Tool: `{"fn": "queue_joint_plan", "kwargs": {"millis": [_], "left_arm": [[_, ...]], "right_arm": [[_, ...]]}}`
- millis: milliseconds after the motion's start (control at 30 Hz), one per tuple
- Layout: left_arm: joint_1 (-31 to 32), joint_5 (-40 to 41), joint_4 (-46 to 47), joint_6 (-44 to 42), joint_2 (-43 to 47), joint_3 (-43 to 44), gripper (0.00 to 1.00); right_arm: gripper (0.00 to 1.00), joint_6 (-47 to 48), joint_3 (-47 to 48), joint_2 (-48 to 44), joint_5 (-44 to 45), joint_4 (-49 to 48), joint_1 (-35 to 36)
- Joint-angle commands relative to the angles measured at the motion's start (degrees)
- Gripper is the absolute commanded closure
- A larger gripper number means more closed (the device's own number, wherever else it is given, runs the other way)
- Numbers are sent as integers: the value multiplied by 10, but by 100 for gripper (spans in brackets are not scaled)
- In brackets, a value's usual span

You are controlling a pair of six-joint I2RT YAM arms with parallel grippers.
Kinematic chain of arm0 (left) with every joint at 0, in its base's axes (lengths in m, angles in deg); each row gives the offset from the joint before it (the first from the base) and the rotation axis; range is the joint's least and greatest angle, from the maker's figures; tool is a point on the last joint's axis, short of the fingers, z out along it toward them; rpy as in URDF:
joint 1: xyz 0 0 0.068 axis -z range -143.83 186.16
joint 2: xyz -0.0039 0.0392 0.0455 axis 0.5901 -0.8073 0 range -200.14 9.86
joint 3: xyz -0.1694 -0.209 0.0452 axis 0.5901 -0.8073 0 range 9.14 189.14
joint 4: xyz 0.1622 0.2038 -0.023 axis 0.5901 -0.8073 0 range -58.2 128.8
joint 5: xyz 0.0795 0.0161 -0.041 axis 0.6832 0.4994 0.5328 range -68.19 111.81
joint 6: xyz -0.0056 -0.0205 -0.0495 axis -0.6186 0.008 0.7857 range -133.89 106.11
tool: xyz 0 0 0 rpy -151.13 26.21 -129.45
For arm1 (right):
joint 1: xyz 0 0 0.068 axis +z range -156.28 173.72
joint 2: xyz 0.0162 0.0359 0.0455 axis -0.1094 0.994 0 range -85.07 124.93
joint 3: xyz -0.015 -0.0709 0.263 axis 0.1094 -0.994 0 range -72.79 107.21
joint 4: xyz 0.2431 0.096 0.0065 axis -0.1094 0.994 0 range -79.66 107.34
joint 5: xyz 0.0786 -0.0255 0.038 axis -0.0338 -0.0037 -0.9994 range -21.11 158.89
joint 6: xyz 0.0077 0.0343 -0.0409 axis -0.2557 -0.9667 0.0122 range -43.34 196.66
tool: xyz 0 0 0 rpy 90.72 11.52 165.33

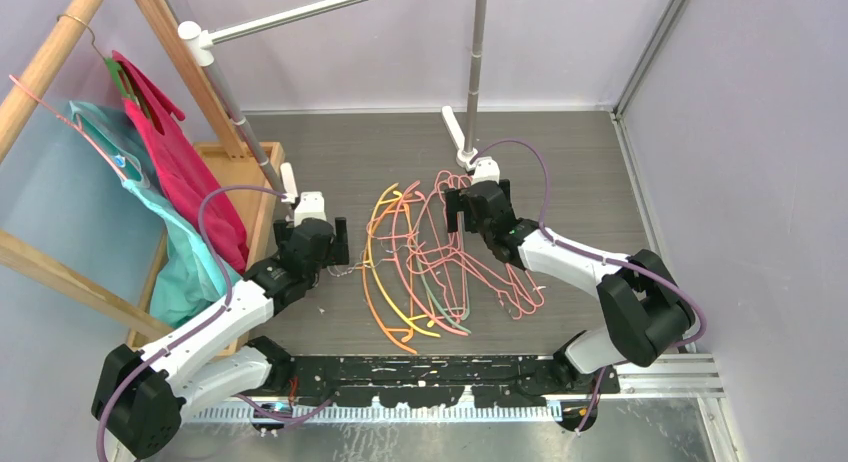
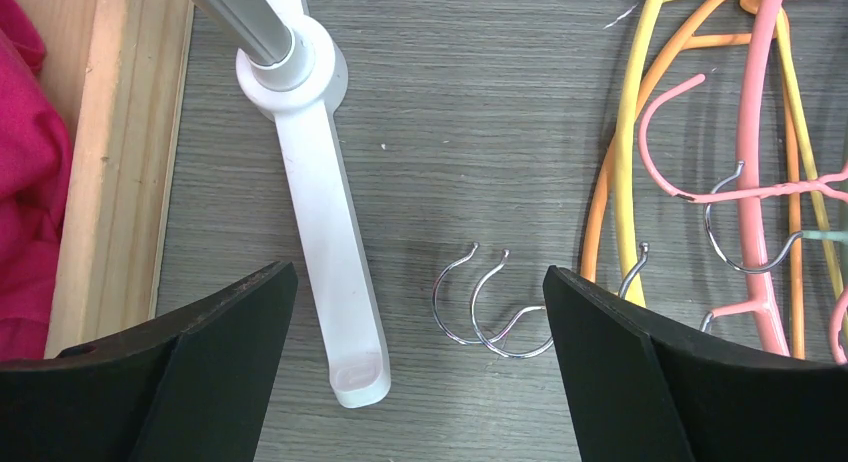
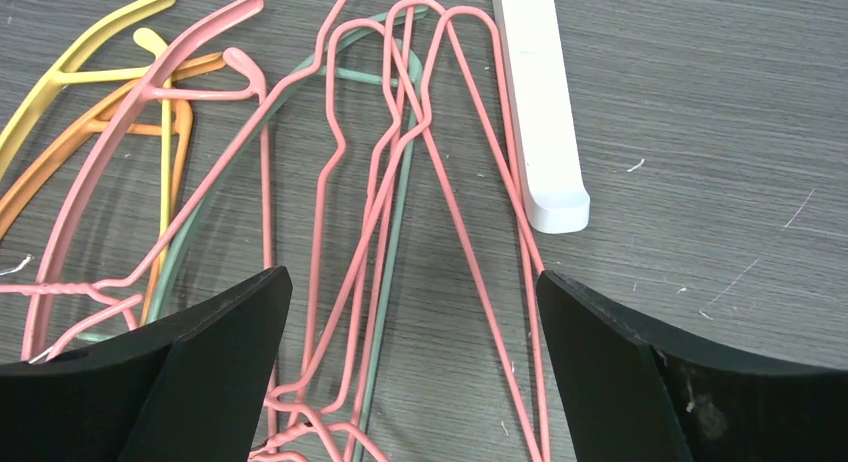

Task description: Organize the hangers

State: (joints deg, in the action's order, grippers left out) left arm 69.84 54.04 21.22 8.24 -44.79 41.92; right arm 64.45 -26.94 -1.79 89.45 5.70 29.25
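Top external view: the hangers (image 1: 432,254) lie in a tangled pile on the desk (image 1: 600,172), between the two end effectors.
Left end effector (image 2: 420,282): released, fingers spread wide, nothing held.
Under its gap: two metal hooks (image 2: 480,317) lie on the desk, close to its right finger.
Beyond its right finger: yellow, orange and pink hangers.
Right end effector (image 3: 413,282): released, nothing grasped, poised over pink and pale green wire hangers that run beneath its gap.
Ahead, toward its right finger: a white rail foot (image 3: 540,102), with a pink wire at its edge.

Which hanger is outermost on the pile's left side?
The orange curved hanger: its arc bounds the pile there, with the yellow ones and pink ones further right.
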Motion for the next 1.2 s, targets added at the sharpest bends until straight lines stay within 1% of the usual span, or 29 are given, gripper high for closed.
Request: {"fn": "queue_joint_plan", "kwargs": {"millis": [0,100,200,300,433,467,533,600,700,767,933,1100,1167], "left_arm": [[-1,17,10,10,5,18,2],[-1,18,10,10,5,18,2],[-1,18,8,11,1,19,2],[-1,17,6,12,-3,23,2],[-1,18,6,11,-3,24,2],[-1,18,5,11,-3,24,2],[-1,19,4,11,-3,23,2],[-1,21,5,12,-3,22,2],[-1,21,8,12,-7,21,2],[-1,21,8,12,-11,23,2],[-1,21,10,17,-24,25,2],[-1,23,4,19,-29,25,2],[-1,26,4,20,-26,23,2]], "right_arm": [[0,-9,16,-5,18,-18,3],[0,-6,12,-9,8,-17,3],[6,-3,-1,-16,-4,-20,3],[19,-6,-3,-13,-11,-7,3],[44,-18,-2,-7,-48,29,4],[47,-22,-6,-8,-59,34,5],[49,-28,-21,-13,-74,39,8],[50,-34,-39,-19,-107,41,11],[57,-40,-61,-22,-151,43,13],[59,-45,-67,-22,-167,49,20],[59,-39,-64,-23,-140,59,54],[59,-41,-56,-2,-139,60,56],[60,-45,-58,-10,-131,61,60]]}}
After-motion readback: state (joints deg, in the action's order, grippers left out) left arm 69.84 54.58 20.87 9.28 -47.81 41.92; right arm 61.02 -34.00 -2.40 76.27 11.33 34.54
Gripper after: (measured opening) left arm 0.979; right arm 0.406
